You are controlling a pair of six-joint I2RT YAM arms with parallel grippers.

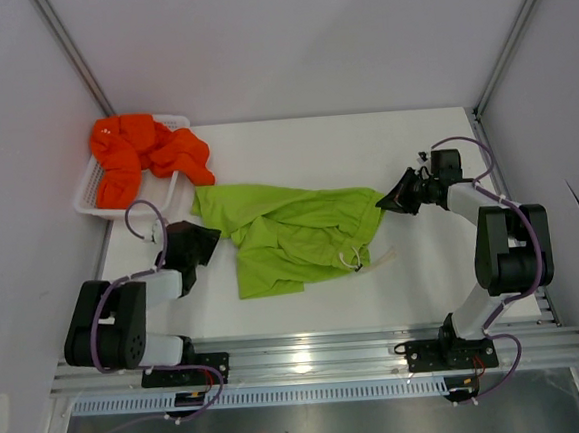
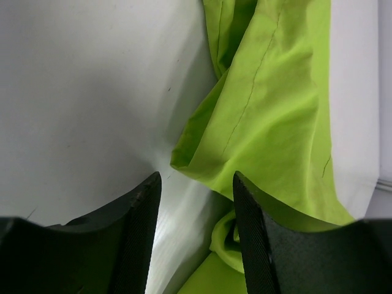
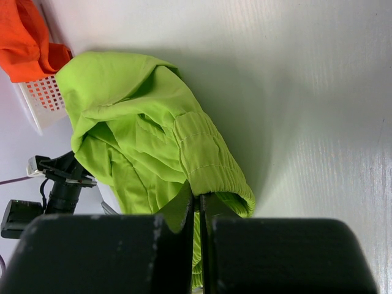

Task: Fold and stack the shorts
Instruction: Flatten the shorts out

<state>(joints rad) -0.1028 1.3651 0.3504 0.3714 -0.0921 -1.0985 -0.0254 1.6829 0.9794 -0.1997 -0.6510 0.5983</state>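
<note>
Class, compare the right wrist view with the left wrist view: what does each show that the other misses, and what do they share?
Only the right wrist view: the orange shorts draped over the white basket, and the right gripper shut on the waistband of the lime green shorts. Only the left wrist view: a close look at the left gripper standing open, a green fold just ahead of its fingertips. Both: the lime green shorts on the white table, and the left gripper.

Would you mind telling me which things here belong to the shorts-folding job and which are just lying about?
Belong to the job: lime green shorts, crumpled on the table, pinched by the shut right gripper; orange shorts, heaped over the white mesh basket; left gripper, open beside the green pair.
Just lying about: white mesh basket; table.
</note>
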